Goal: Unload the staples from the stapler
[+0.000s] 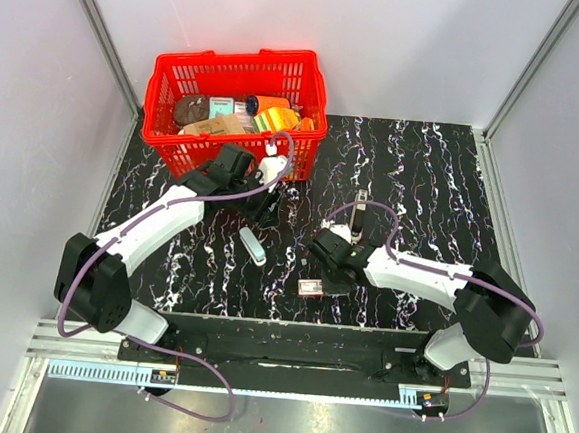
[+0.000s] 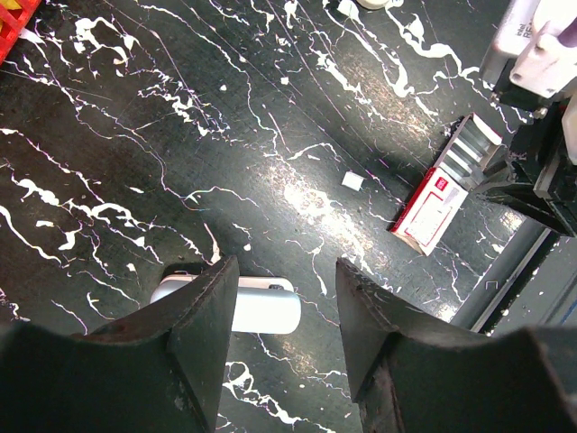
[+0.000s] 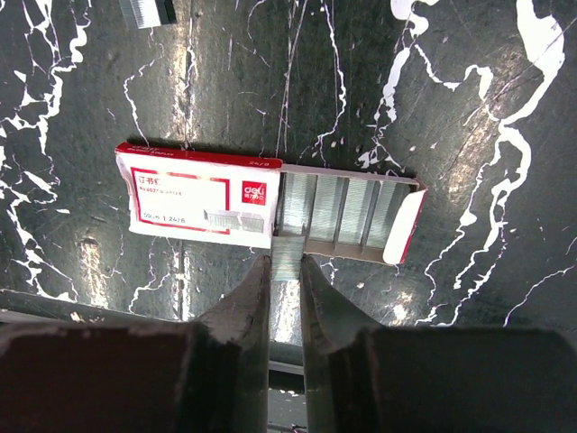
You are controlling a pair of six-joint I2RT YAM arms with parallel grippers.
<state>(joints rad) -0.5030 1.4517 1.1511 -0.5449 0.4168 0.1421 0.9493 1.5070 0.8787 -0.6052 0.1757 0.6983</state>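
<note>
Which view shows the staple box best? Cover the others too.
Right wrist: the staple box sits large and centred, label visible, tray slid open showing staple rows. Left wrist shows the box small, at an angle. Top external shows a tiny patch.

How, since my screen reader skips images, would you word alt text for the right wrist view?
The right arm's jaws pinch a strip of staples at the edge of a red-and-white staple box whose tray is slid open, rows of staples inside, on a black marbled table.
</note>
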